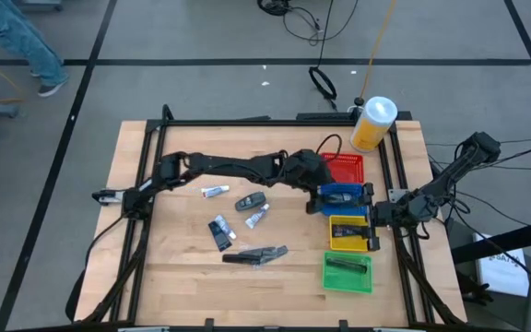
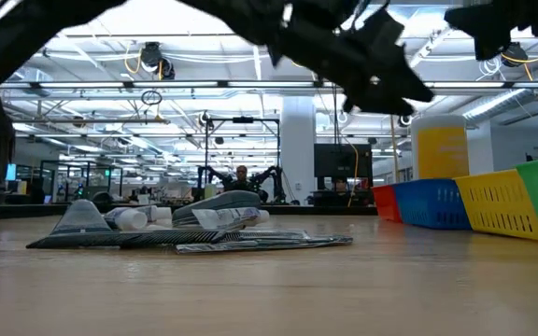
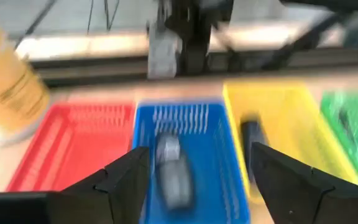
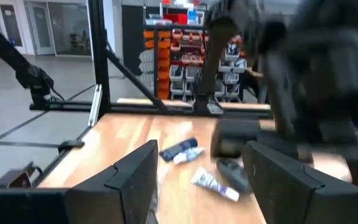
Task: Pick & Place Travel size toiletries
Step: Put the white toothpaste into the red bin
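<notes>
Several small tubes and sachets, dark grey and white, lie flat on the wooden table: a white tube [image 1: 215,191], a dark one [image 1: 252,200], a white one [image 1: 258,218], a dark sachet [image 1: 219,231] and a long dark pair [image 1: 256,255]. My left gripper [image 3: 199,155] is open above the blue basket [image 3: 229,180], where a grey toiletry [image 3: 169,171] shows between and below its fingers, blurred. It also shows in the high view [image 1: 325,195]. My right gripper [image 4: 201,152] is open and empty beside the yellow basket [image 1: 347,232], at its right edge [image 1: 376,219].
Four baskets stand in a row at the table's right: red [image 1: 344,168], blue [image 1: 341,196], yellow and green [image 1: 348,273]. The yellow [image 3: 250,134] and green [image 1: 347,265] baskets each hold a dark item. A yellow canister with a white lid [image 1: 373,123] stands at the far right.
</notes>
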`<state>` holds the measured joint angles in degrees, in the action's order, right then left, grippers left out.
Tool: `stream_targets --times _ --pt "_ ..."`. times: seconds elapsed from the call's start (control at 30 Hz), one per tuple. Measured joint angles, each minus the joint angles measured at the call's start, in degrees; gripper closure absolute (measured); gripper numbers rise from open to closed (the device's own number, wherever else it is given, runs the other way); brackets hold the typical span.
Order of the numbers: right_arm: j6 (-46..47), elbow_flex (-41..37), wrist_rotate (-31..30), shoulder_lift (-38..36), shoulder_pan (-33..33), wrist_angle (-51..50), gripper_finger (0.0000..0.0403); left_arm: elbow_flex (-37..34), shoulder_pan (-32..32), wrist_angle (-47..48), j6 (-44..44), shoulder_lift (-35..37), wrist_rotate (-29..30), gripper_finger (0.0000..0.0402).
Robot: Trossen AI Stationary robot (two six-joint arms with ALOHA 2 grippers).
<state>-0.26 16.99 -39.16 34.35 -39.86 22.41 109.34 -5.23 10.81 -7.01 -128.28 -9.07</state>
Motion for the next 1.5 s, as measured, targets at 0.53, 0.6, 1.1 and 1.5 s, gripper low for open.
stream_targets --times 0.53,0.6,1.1,1.5 --pt "14.4 -10.0 1.7 9.7 10.6 13.1 0.0177 -40.8 3.3 -14.0 5.8 25.4 9.3 0.0222" --pt "16.9 -10.0 5.7 12.4 13.4 14.0 0.0177 -48.5 4.0 -21.2 9.2 29.2 12.1 0.0228" --pt "16.4 7.7 32.3 39.7 32.4 10.2 0.0175 -77.7 5.2 -44.1 25.2 36.7 28.4 0.0244" --pt "4.7 28.8 54.4 62.9 41.2 3.6 0.0125 -86.2 6.6 -51.6 29.8 36.6 39.4 0.0254"
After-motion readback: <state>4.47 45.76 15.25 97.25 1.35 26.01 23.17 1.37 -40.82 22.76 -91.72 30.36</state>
